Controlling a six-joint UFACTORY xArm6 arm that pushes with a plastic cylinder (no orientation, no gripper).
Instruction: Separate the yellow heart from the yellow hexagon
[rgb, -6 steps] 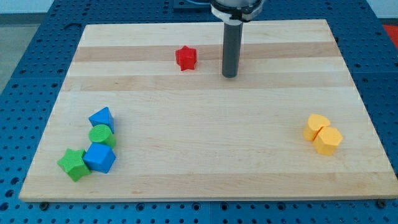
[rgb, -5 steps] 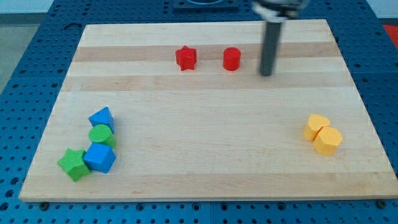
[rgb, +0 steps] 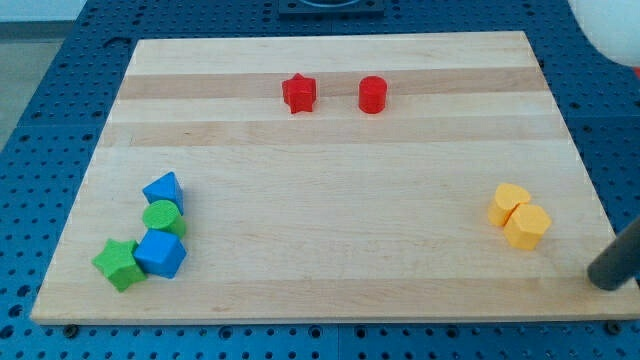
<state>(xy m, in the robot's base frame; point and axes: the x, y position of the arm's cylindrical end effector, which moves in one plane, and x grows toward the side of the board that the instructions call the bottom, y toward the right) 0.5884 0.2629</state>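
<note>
The yellow heart (rgb: 509, 203) and the yellow hexagon (rgb: 527, 227) lie touching each other near the board's right edge, the heart up and left of the hexagon. My tip (rgb: 604, 280) is at the view's lower right, by the board's right edge, a short way right of and below the hexagon, apart from it. The rod runs off the right edge of the view.
A red star (rgb: 298, 93) and a red cylinder (rgb: 372, 94) sit near the top middle. At the lower left are a blue block (rgb: 164, 190), a green cylinder (rgb: 161, 217), a blue block (rgb: 160, 254) and a green star (rgb: 118, 264). The wooden board (rgb: 330, 180) lies on a blue perforated table.
My tip has swept from the top middle, beside the red cylinder, across to the board's lower right near the yellow blocks. No block has moved.
</note>
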